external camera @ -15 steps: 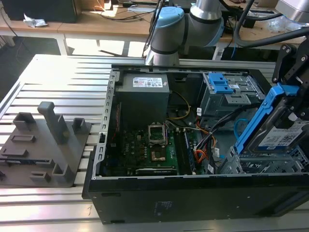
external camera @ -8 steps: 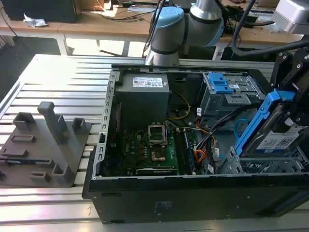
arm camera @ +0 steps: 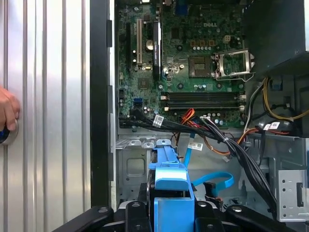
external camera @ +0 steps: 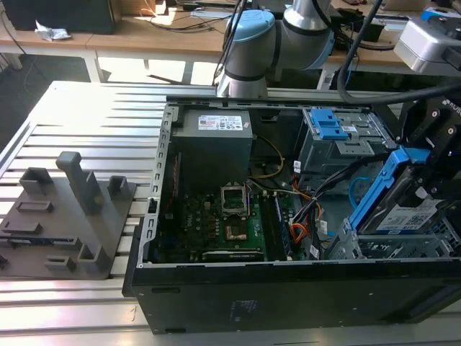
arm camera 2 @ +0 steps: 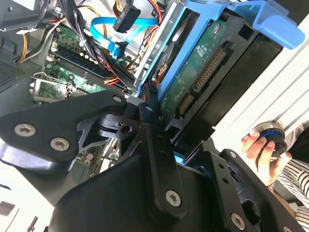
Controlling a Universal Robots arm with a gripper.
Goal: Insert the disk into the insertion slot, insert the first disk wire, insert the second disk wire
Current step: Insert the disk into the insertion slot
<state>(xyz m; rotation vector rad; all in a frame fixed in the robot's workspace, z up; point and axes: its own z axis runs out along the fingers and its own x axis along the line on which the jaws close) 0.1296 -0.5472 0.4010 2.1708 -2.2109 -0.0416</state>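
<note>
Your end effector (arm camera: pixel 171 205) is clamped on the disk (external camera: pixel 408 213), tilted at four o'clock in the exterior view just above the insertion slot (external camera: pixel 378 246), so nothing is seated yet and the second disk wire (arm camera 2: pixel 102 24) hangs loose, unplugged.

Slatted metal table (external camera: pixel 94 108) — computer case (external camera: pixel 288 303); grey fixture (external camera: pixel 79 209)

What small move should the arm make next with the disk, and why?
Probably lower the disk a little toward the insertion slot, levelling it: the gripper holds it tilted just above that slot, not yet inside.
</note>
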